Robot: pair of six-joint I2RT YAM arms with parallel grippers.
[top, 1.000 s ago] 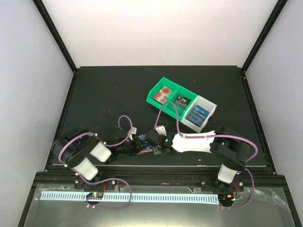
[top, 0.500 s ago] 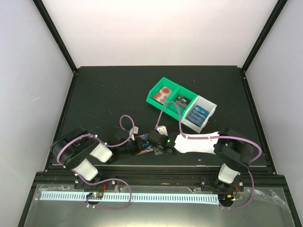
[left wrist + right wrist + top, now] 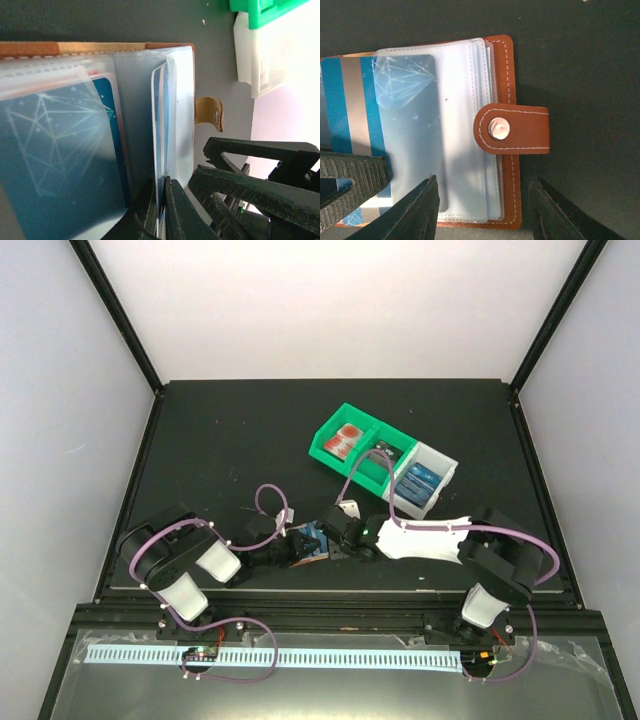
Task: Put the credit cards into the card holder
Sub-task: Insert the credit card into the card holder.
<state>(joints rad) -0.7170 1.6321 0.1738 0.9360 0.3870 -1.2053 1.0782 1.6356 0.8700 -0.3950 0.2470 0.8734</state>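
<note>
- The card holder (image 3: 465, 150) lies open on the table (image 3: 220, 460) near the front edge, right between the two grippers. Both arms are basically on top of it.
- The left gripper (image 3: 161, 212) is pressed together on the striped blue card, which is partly in one of the holder's clear sleeves (image 3: 177, 115).
- The right gripper (image 3: 485, 205) hangs over the holder with its jaws spread. One finger is over the sleeves, the other is out past the leather edge, below the snap tab (image 3: 512, 129). There's nothing in it.
- Key bit: in the right wrist view the holder's long axis runs across the way the fingers point. A striped blue card (image 3: 350, 100) pokes out of the sleeve stack sideways, toward the left gripper's side. Another blue card (image 3: 407, 130) sits under a sleeve.
- The rest of the credit cards are up and to the right of the holder in the top view. There are red cards (image 3: 345, 438) in the green bin (image 3: 322, 452) and blue cards (image 3: 420, 480) in the pale bin (image 3: 447, 468). They're well apart from the holder, on the right arm's side.
- So the empty right arm looks like the natural one to go fetch, with the left holding the striped blue card.
</note>
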